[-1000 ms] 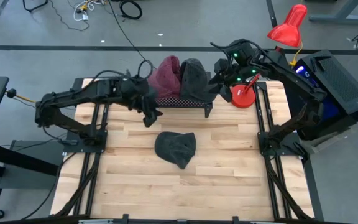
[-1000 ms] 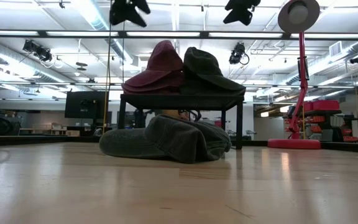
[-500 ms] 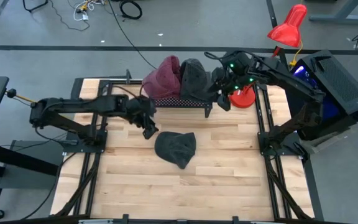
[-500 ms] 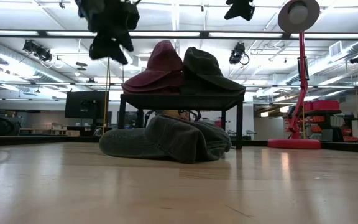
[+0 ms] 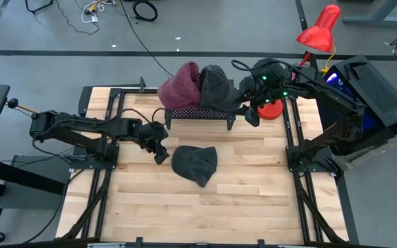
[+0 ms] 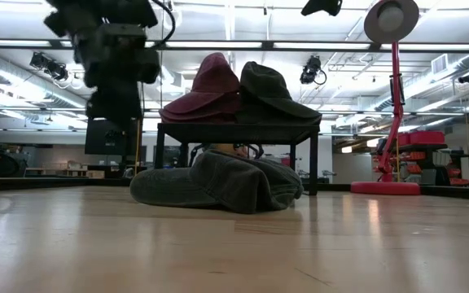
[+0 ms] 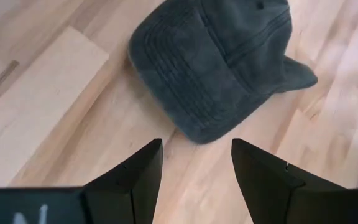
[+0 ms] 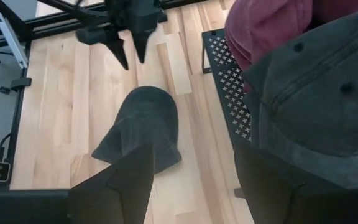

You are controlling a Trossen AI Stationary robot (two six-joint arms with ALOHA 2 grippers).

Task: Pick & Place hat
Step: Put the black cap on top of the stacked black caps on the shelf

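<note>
Hovering left gripper [image 5: 160, 153] sits just beside the dark grey hat [image 5: 194, 164] on the wooden table [image 5: 240, 200], fingers apart, nothing held. Same high view: right gripper [image 5: 249, 114] is at the end of the black rack [image 5: 198, 112] behind the hat, also spread and empty; a maroon hat [image 5: 180, 84] and a dark hat [image 5: 214, 86] rest on the rack, a red lamp [image 5: 318, 29] beyond it.

Low view: dark grey hat [image 6: 218, 182] lies flat on the table, in front of the rack [image 6: 236, 130]; left gripper [image 6: 114, 102] hangs above the table to one side of it.

Left wrist view: fingers [image 7: 263, 180] spread, hat [image 7: 216, 62] just ahead, no contact.

Right wrist view: fingers [image 8: 126, 177] apart; hat [image 8: 142, 127] on the table beside the rack [image 8: 232, 93], left gripper [image 8: 129, 50] past it.
</note>
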